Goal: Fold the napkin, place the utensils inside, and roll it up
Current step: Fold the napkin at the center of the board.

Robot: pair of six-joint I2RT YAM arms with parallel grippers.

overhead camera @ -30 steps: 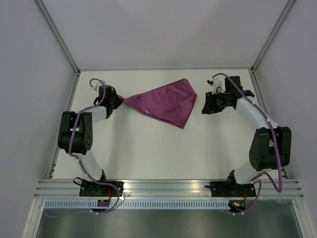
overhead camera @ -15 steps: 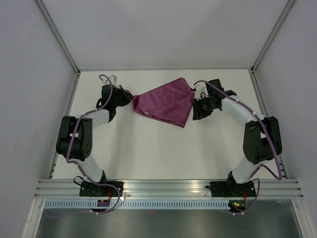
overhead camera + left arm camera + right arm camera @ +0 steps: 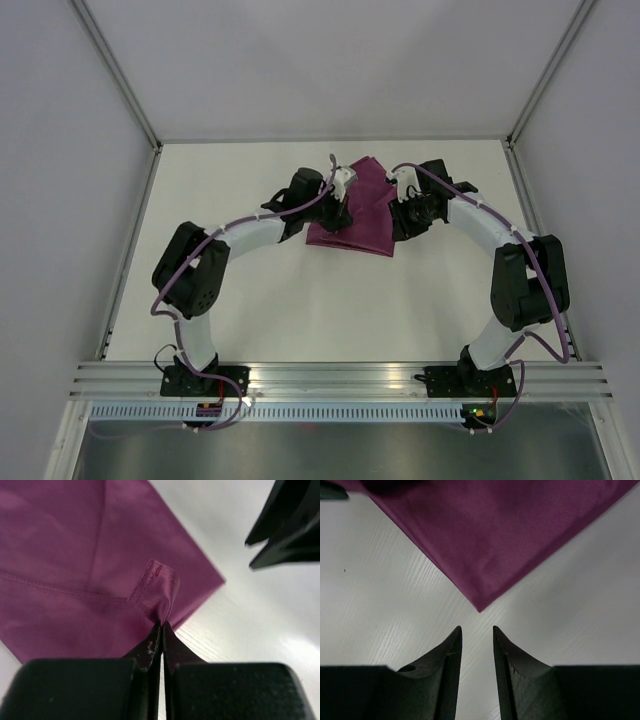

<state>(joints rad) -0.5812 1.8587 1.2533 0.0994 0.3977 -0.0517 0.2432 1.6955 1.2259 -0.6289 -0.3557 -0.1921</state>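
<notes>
So the dark plum-magenta square cloth napkin [image 3: 358, 222] is sitting toward the far middle of the white bench [image 3: 300, 300], bunched into a smaller doubled-over shape, right between the two arms. Left end effector [image 3: 338, 200] is clamped tight on it. In the left wrist view the two black fingers are pressed together [image 3: 161, 626] with a hemmed corner of the cloth [image 3: 75, 555] pinched between them, and that corner curls up a bit above the layer underneath. You can see a stitched seam and a crease line running across the fabric there, and the fabric's edge ends on bare bench [image 3: 260, 625].

Right end effector [image 3: 405, 215] is just beside the napkin's right edge, low near the bench. From its wrist cam the jaws are partly apart [image 3: 476, 630] with nothing between them, only white bench [image 3: 395, 580]. A pointed corner of the napkin [image 3: 495, 530] sits just ahead of the fingertips, not touching them as far as I can tell.
</notes>
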